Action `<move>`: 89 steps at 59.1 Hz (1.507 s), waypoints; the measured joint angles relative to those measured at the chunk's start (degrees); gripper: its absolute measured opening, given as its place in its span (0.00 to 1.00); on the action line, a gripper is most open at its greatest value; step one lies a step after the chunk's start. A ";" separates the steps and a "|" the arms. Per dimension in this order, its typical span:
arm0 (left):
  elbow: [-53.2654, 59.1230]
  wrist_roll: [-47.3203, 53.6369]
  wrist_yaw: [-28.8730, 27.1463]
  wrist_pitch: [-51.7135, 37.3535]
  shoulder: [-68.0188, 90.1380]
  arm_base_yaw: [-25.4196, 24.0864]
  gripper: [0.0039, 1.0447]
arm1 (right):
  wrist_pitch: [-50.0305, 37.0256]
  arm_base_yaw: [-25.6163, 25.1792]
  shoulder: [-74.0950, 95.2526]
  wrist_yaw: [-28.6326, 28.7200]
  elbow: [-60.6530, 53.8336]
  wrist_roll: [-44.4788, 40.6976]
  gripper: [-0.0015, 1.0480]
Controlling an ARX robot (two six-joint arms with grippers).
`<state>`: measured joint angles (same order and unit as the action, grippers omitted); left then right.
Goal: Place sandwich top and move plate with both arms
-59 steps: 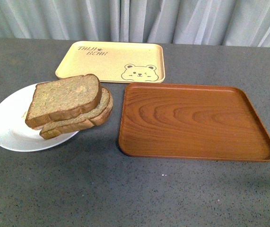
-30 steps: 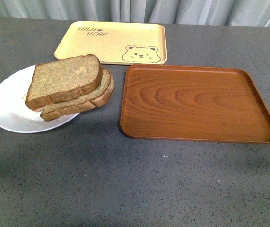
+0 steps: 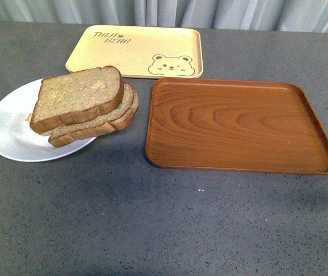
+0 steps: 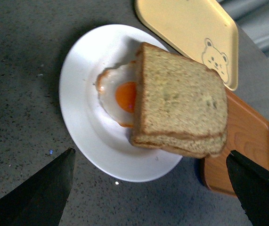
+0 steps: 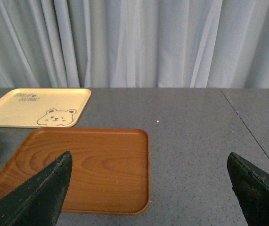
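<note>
Since the sandwich top lies on the lower slice on the plate, left of the brown tray, placement looks done; plate move judged next. Left gripper hangs short of the plate, fingers spread wide, empty; right gripper likewise agape, holding nothing, well apart from the plate. Fried egg peeks out from under the stack; bread overhangs the rim on the tray side. Advice: grip opposite bare rim edges; lift level, arms together, slowly, else the stack may slide.
</note>
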<state>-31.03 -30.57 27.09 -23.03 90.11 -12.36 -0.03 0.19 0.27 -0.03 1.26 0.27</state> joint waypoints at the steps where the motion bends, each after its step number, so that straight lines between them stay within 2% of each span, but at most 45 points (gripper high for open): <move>1: -0.46 -0.63 -0.09 -0.59 1.25 -0.42 0.92 | 0.00 0.00 0.00 0.02 0.00 0.00 0.91; 19: -3.26 -8.11 -1.62 -6.86 13.25 -2.58 0.92 | 0.00 0.00 0.00 0.02 0.00 0.00 0.91; 69: -12.96 -29.99 -6.75 -13.29 28.37 5.20 0.92 | 0.00 0.00 0.00 0.02 0.00 -0.02 0.91; 89: -12.74 -37.18 -7.61 -13.94 30.14 8.20 0.41 | 0.00 0.00 0.00 0.02 0.00 -0.02 0.91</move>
<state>-43.77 -67.75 19.49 -36.97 120.25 -4.16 -0.03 0.19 0.27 -0.01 1.26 0.25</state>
